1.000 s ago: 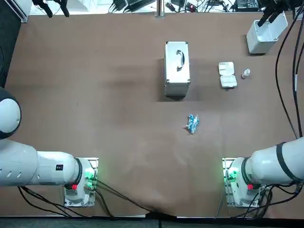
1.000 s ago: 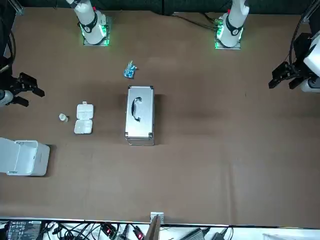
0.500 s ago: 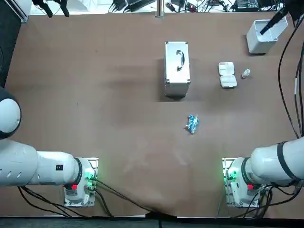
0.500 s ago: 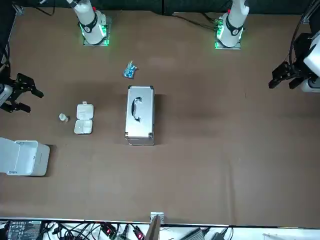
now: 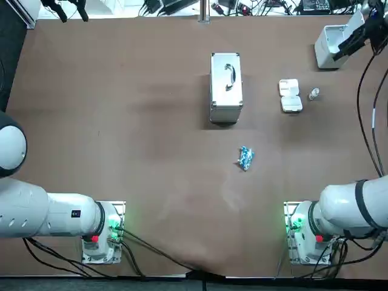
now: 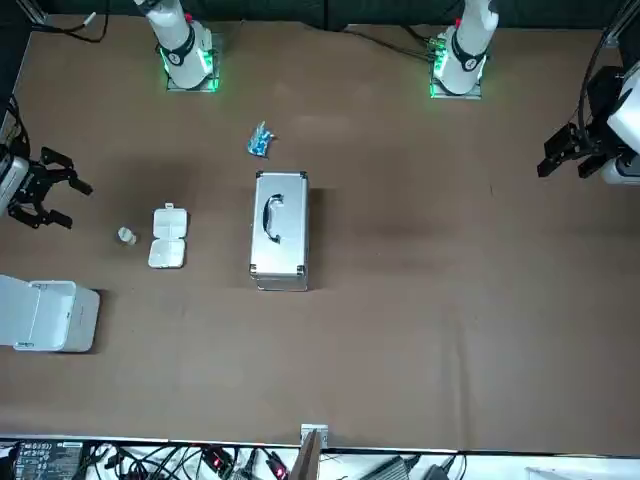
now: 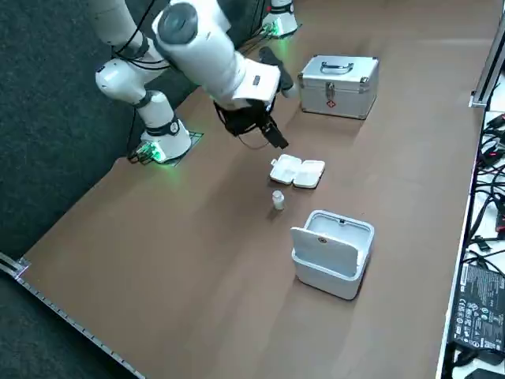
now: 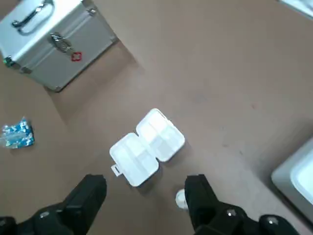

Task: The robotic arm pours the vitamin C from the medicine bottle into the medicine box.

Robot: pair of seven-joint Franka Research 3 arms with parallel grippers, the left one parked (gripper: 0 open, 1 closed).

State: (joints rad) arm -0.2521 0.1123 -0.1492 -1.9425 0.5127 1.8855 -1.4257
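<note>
Unlike top view, wrist view shows right gripper (image 8: 145, 185) spread, empty, raised near medicine box (image 8: 146, 147).

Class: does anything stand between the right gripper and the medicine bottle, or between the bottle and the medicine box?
Nothing visible does. The right gripper hangs open above and near the medicine bottle, with open air between. Only bare table separates the bottle from the open medicine box.

"What moves?"

"Only the right end effector (image 6: 68, 203). In the front view it turns and drops a little nearer the bottle (image 6: 126, 235)."

"And from above?"

"It slides from the top edge of the worktop (image 5: 151, 121) in over the bin."
</note>
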